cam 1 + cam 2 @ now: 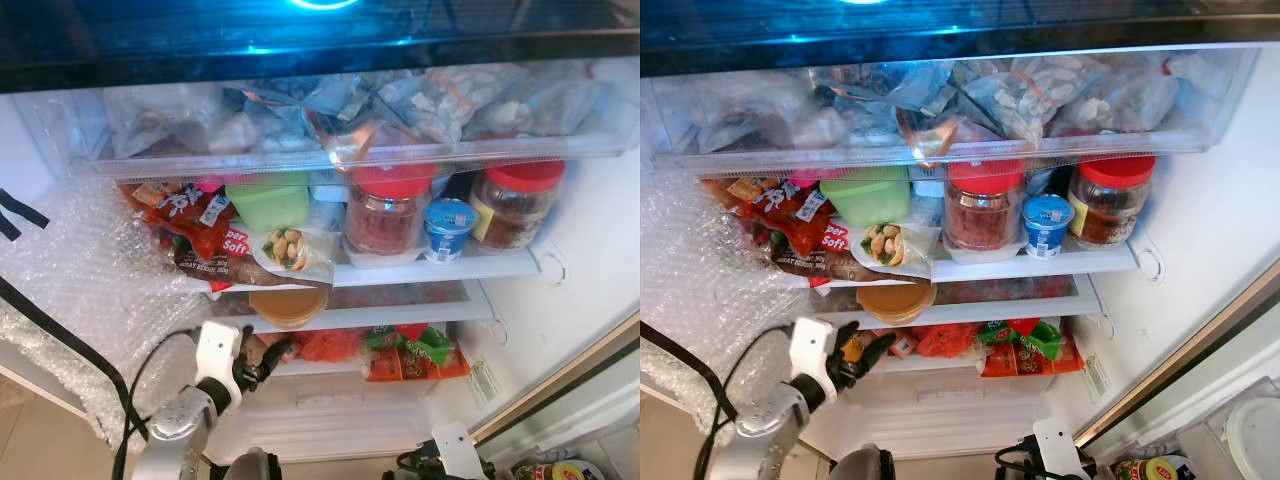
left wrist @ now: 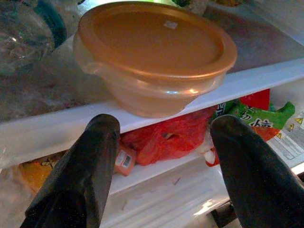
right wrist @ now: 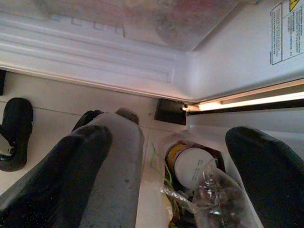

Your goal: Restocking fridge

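Orange-lidded bowl (image 2: 154, 57) sits on the fridge's middle shelf (image 1: 400, 312), just under the snack bags. Left claw (image 2: 161, 166) hangs right before it, fingers spread wide, empty. Right claw (image 3: 190, 171) low by the floor, open too, over a bag of groceries (image 3: 194, 180)

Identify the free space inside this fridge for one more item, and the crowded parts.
Free: the middle shelf right of the orange-lidded bowl. Crowded: the top shelf, from snack packets to red-lidded jars, and the drawer above.
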Robot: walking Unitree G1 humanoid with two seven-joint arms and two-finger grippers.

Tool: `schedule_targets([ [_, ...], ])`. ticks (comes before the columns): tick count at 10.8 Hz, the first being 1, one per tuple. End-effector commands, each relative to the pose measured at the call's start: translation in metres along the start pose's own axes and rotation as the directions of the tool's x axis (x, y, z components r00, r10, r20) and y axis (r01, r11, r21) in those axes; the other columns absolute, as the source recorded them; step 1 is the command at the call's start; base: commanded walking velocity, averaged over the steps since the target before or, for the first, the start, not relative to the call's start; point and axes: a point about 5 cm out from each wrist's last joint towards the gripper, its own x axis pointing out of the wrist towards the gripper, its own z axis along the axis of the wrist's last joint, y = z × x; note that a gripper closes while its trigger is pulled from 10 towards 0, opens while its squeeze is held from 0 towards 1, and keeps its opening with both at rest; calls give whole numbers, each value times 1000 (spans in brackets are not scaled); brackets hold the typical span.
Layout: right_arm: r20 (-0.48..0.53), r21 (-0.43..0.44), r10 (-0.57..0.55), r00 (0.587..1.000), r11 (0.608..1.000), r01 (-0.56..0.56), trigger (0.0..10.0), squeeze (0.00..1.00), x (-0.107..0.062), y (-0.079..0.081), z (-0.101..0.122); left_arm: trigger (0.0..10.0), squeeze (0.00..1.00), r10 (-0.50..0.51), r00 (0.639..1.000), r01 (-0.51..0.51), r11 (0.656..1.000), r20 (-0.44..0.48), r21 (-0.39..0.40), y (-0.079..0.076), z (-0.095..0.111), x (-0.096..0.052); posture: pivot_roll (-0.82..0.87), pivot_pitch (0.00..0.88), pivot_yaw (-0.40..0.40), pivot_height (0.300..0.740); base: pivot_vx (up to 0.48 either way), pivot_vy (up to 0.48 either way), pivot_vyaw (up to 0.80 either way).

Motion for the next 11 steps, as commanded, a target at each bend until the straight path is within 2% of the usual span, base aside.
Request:
schedule_targets([
  [1,-120,-6,38,992,999,-39,10000,0,-6,11,-32,10000,0,18,1000,-18,999,4,34,3,1,2,-47,63,17,662,0,0,0],
  [3,-119,-5,39,992,999,-40,10000,0,-6,11,-32,10000,0,54,998,-55,998,33,36,7,6,7,-46,64,20,662,0,0,0],
  [5,-119,-4,39,992,999,-40,10000,0,-6,12,-31,10000,0,20,1000,-21,995,6,94,5,4,9,-47,64,21,662,0,0,0],
  [7,-119,-2,40,992,999,-40,10000,0,-6,12,-31,10000,0,26,1000,-24,995,-10,100,6,1,10,-48,65,22,662,0,0,0],
  [8,-119,-3,40,992,999,-41,10000,0,-6,12,-31,10000,0,12,1000,-9,992,-25,130,5,-1,11,-44,65,21,662,0,0,0],
  [10,-119,-3,42,992,999,-42,10000,0,-6,12,-31,10000,0,19,999,-16,992,-26,123,5,-3,13,-46,66,22,662,0,0,0],
  [11,-118,-2,42,992,999,-42,10000,0,-6,12,-31,10000,0,53,998,-51,995,-17,91,8,-4,17,-45,65,23,662,0,0,0],
])
